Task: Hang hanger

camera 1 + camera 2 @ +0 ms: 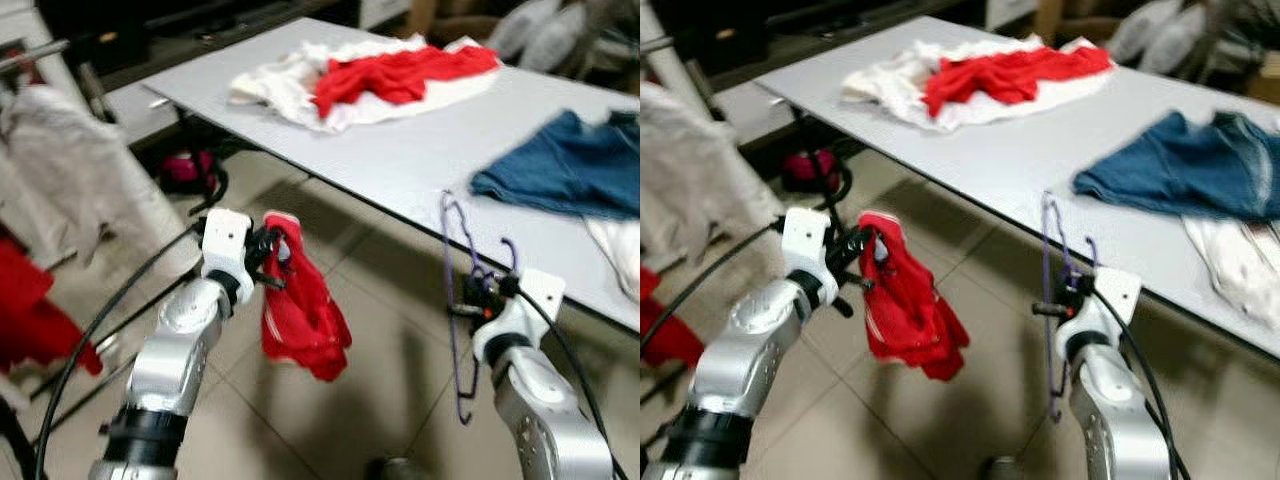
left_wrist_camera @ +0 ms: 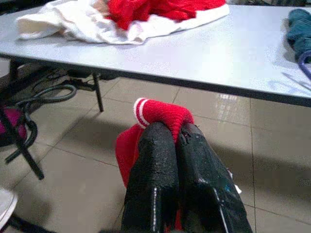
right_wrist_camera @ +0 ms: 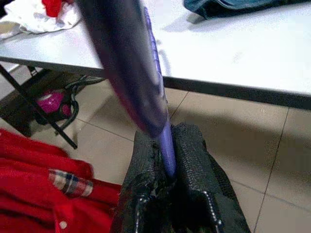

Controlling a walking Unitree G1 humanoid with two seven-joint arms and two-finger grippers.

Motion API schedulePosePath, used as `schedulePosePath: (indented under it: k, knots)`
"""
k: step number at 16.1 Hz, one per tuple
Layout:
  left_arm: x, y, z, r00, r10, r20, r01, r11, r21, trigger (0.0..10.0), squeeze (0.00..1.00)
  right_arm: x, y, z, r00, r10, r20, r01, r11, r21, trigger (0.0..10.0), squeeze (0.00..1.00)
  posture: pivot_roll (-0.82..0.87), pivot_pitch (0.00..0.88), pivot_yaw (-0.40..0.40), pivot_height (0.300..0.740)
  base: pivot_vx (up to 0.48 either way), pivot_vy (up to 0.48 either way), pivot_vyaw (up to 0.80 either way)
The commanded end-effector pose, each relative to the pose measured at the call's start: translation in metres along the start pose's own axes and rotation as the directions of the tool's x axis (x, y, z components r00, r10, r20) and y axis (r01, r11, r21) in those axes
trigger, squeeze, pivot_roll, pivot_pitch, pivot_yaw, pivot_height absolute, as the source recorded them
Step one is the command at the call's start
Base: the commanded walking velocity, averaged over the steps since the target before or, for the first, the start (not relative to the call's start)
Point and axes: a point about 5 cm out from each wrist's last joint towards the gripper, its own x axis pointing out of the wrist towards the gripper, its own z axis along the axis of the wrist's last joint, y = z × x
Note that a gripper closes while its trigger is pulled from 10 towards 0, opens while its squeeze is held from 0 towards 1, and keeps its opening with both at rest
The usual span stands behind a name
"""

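Observation:
My left gripper (image 1: 272, 258) is shut on a red garment (image 1: 300, 310) with a white-striped cuff, which hangs from it above the tiled floor. In the left wrist view the cuff of the red garment (image 2: 155, 110) bulges out over the two closed black fingers (image 2: 153, 170). My right gripper (image 1: 476, 297) is shut on a purple hanger (image 1: 452, 300), held on end in front of the table edge, its hook at the right by the gripper and its long bar upright at the left. The right wrist view shows the purple hanger (image 3: 131, 68) pinched between the fingers (image 3: 194, 165).
A grey table (image 1: 400, 150) stands ahead with a white and red clothes pile (image 1: 370, 75), blue jeans (image 1: 565, 165) and a white cloth (image 1: 620, 250). A rack with white (image 1: 60, 160) and red (image 1: 30, 310) clothes stands at the left. Black cables (image 1: 210, 185) lie under the table.

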Motion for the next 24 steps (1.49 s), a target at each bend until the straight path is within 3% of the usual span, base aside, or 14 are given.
schedulePosePath:
  k: [1,5,9,19,24]
  knots:
    - [0.004,-0.004,0.006,1.000,-0.026,0.012,0.026,1.000,0.006,10.0,0.00,-0.004,-0.008,-0.007,0.998,-0.052,-0.043,0.052,0.999,-0.009,10.0,0.00,-0.13,0.000,0.112,0.740,0.000,0.000,-0.78]
    - [0.000,-0.005,-0.001,0.999,-0.041,-0.013,0.041,0.999,0.023,10.0,0.00,-0.008,-0.011,-0.010,0.995,-0.071,-0.064,0.071,0.997,-0.013,10.0,0.00,-0.14,0.000,0.105,0.740,0.000,0.316,-0.78]
    - [0.007,-0.007,0.002,0.999,-0.042,-0.004,0.042,0.999,0.022,10.0,0.00,-0.006,-0.016,-0.007,0.995,-0.083,-0.058,0.082,0.996,-0.023,10.0,0.00,-0.14,0.000,0.107,0.740,0.000,0.333,-0.78]
    - [0.003,0.000,0.001,1.000,-0.016,0.000,0.016,0.999,0.035,10.0,0.00,0.002,-0.011,-0.003,0.996,-0.063,-0.056,0.062,0.998,-0.026,10.0,0.00,-0.12,0.000,0.080,0.740,0.000,0.358,-0.78]
    - [-0.002,0.000,-0.002,1.000,0.012,0.001,-0.012,1.000,0.029,10.0,0.00,0.011,-0.005,0.003,0.999,0.024,-0.038,-0.027,0.996,-0.082,10.0,0.00,-0.08,0.000,0.035,0.740,0.000,0.377,-0.51]
